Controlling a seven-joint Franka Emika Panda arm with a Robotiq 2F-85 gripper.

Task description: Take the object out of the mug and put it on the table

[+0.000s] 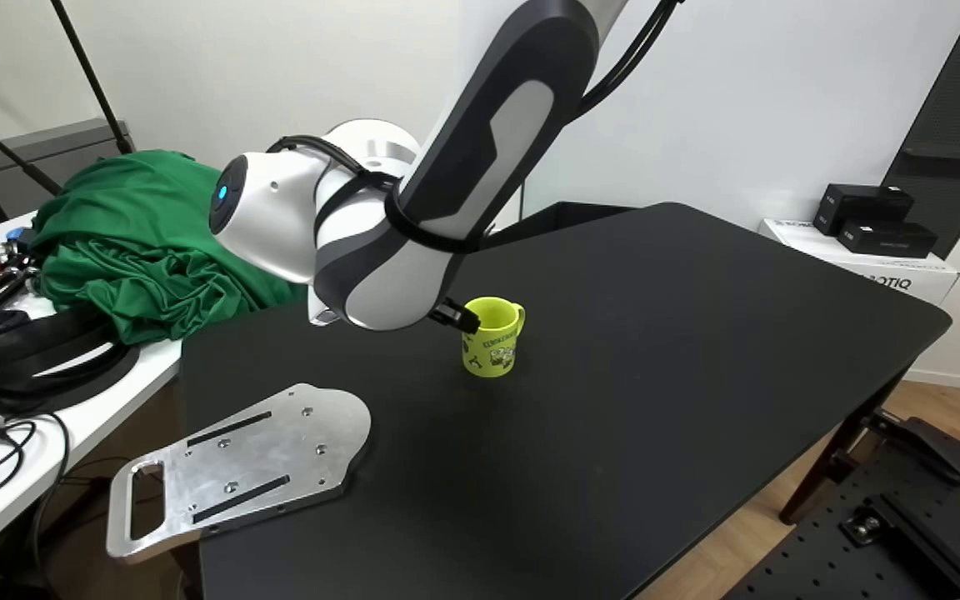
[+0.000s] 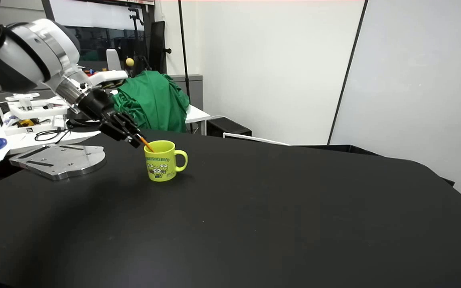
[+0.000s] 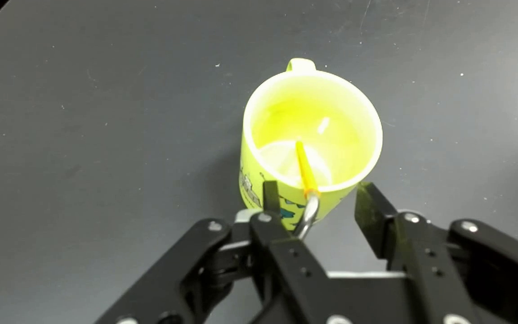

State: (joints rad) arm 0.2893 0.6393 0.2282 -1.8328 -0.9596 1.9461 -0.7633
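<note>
The lime-green mug (image 1: 492, 343) stands upright on the black table (image 1: 655, 400); it also shows in an exterior view (image 2: 161, 166) and the wrist view (image 3: 313, 103). The object, a thin orange stick (image 2: 147, 144), leans in the mug and sticks out over the rim. In the wrist view the object (image 3: 305, 168) has a bent silvery part beyond the rim, its end hidden behind the left finger. My gripper (image 3: 321, 195) is open at the rim, its fingers on either side of the object, which lies nearer the left finger. The gripper (image 1: 457, 317) hides the object in an exterior view.
A flat silver metal plate (image 1: 255, 458) with a handle lies at the table's edge; it also shows in an exterior view (image 2: 60, 160). A white desk (image 1: 113, 425) with green cloth (image 1: 147, 242) and clutter stands beside the table.
</note>
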